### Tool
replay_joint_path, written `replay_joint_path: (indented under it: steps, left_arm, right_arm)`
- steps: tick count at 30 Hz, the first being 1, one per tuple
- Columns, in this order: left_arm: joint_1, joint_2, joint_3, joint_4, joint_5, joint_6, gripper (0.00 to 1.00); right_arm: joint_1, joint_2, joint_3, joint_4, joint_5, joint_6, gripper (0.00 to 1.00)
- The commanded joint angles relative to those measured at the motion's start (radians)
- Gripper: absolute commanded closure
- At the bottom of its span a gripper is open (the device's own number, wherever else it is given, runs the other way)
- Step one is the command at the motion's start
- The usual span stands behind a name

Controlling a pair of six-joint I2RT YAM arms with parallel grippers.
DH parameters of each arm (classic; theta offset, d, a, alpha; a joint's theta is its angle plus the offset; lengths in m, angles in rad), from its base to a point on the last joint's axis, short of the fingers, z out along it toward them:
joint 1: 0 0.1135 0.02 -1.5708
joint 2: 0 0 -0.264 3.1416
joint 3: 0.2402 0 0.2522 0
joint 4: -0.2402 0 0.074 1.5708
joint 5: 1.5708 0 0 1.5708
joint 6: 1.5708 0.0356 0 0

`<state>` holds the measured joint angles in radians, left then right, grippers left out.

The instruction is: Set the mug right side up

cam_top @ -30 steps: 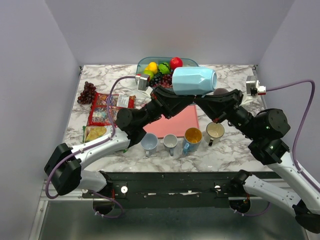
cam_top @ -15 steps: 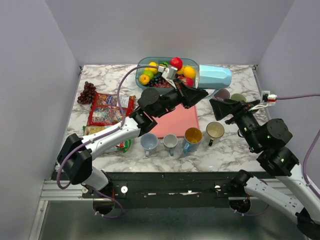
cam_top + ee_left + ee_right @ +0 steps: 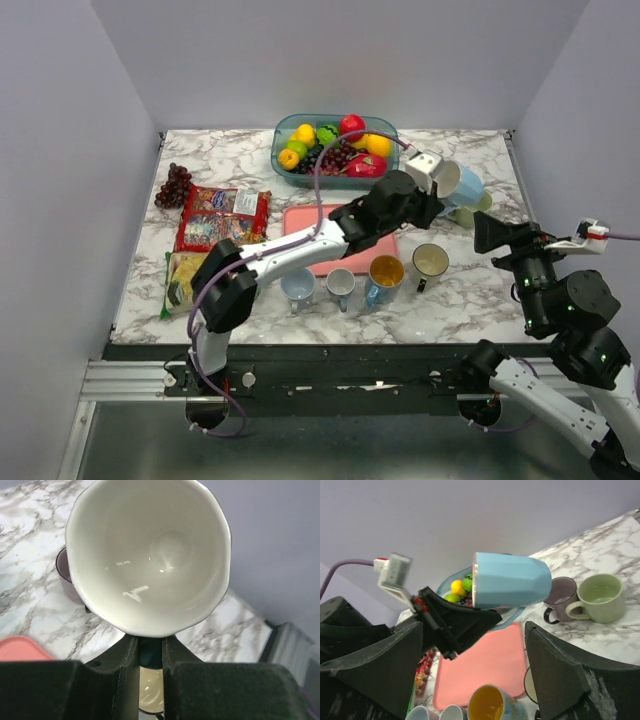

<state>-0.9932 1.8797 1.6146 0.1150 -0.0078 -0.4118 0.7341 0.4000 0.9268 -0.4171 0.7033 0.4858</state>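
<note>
My left gripper [image 3: 440,195] carries the light blue mug [image 3: 465,184] in the air over the table's back right. In the right wrist view the mug [image 3: 510,586] lies on its side, mouth toward the left gripper [image 3: 470,620]. Its white inside [image 3: 150,555] faces the left wrist camera, and the left gripper [image 3: 150,642] is shut on the handle below the rim. My right gripper [image 3: 495,232] stands open and empty to the right of the mug, apart from it. Its two fingers [image 3: 380,665] frame the scene.
A purple mug [image 3: 561,592] and a green mug [image 3: 600,597] stand upright under the held mug. A pink tray [image 3: 350,245] lies mid-table, with several mugs [image 3: 385,273] in a row before it. A fruit bowl [image 3: 335,145] is behind; grapes [image 3: 175,185] and snack packets [image 3: 215,220] lie left.
The left arm swung the mug from mid-table to the back right and lowered it. The right gripper opened and pulled back to the right.
</note>
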Motion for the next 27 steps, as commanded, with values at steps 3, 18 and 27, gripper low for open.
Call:
replay_joint_path:
  steps: [3, 18, 27]
  left_arm:
    - [-0.071, 0.169, 0.200, -0.113, -0.236, 0.169, 1.00]
    - [-0.137, 0.461, 0.536, -0.291, -0.357, 0.286, 1.00]
    - [-0.182, 0.516, 0.634, -0.377, -0.339, 0.289, 1.00]
  right_arm:
    - [0.008, -0.053, 0.032, -0.140, 0.122, -0.009, 0.12]
    - [0.008, -0.187, 0.060, -0.213, 0.177, -0.006, 0.12]
    - [0.008, -0.201, 0.055, -0.239, 0.186, 0.010, 0.12]
